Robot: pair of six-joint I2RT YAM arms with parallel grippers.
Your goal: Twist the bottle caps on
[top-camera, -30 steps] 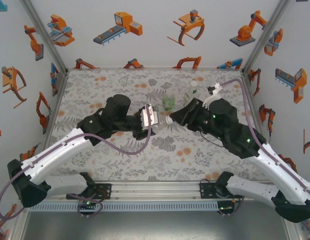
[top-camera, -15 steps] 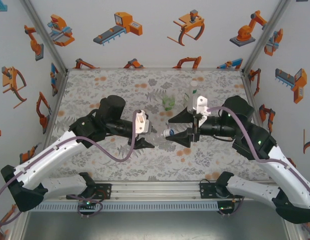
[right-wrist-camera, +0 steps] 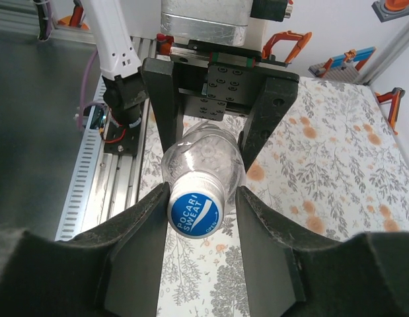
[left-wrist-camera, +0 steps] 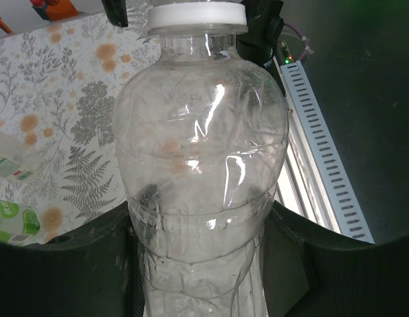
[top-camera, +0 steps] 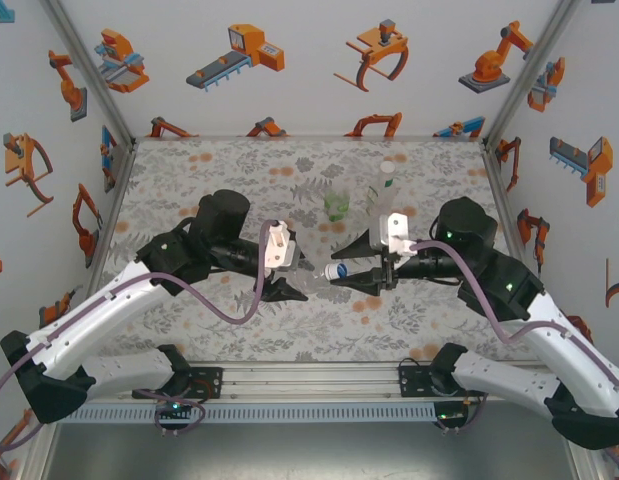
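Overhead, we see the left gripper reaching in from the left side of the flowered table. Its fingers are closed firmly on a clear bottle, which lies level in the air and points away from them to the right. From the left wrist, the bottle's ribbed lower body sits clamped between the two dark fingers. Its rounded shoulder and capped neck stand out beyond the fingertips.

Further right, the bottle's blue cap sits on the neck, and it lies between the fingers of the right gripper, which faces the left one head-on. From the right wrist, the cap is centred between the two curved fingers with its printed top turned toward the camera. One finger meets the cap's edge, while a thin sliver of the bottle shows between the cap and the other finger. The fingers stand only narrowly apart around the cap, and we cannot tell whether they truly pinch it.

Beyond both sets of fingertips, toward the far side of the table, a squat green bottle stands upright. Just to its right, past the right gripper's fingers, a tall bottle stands upright with a white top.
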